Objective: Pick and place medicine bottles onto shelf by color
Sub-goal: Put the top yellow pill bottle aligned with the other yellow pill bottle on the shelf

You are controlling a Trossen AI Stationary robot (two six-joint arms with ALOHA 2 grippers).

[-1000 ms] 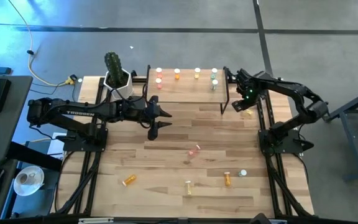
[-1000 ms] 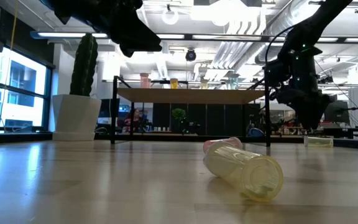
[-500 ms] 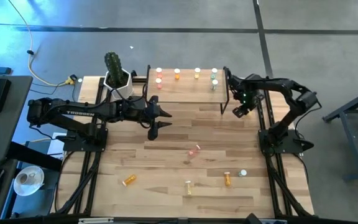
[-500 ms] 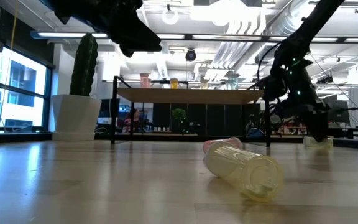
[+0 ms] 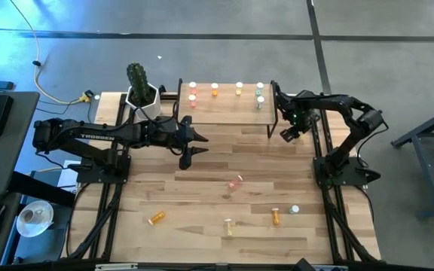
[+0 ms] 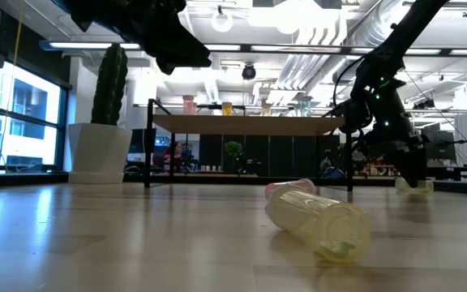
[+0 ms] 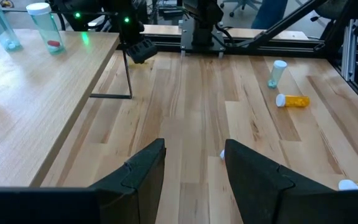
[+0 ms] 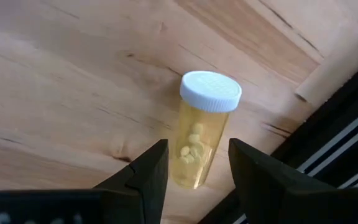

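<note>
A yellow medicine bottle (image 8: 196, 146) with a white cap (image 8: 210, 91) lies on its side on the table, right of the shelf's right legs. My right gripper (image 8: 197, 177) points down over it, open, one finger on each side of the bottle's bottom end. In the low view this gripper (image 6: 412, 172) hangs just above the bottle (image 6: 418, 186). My left gripper (image 5: 192, 140) waits open in the air near the shelf's left front corner. The shelf (image 5: 228, 107) carries several upright bottles in a row (image 5: 215, 89), pale green ones (image 7: 44, 26) at its right end.
Loose bottles lie on the near half of the table: pink (image 5: 236, 181), orange (image 5: 157, 218), yellow (image 5: 228, 224), orange (image 5: 276, 217), green (image 5: 294, 209). A potted cactus (image 5: 142, 94) stands left of the shelf. The table's black side rail (image 8: 347, 143) runs close beside the yellow bottle.
My right gripper has come down toward the yellow bottle by the table's right edge and tipped to point more steeply down; its fingers now straddle the bottle. The bottle has stayed where it lay.
</note>
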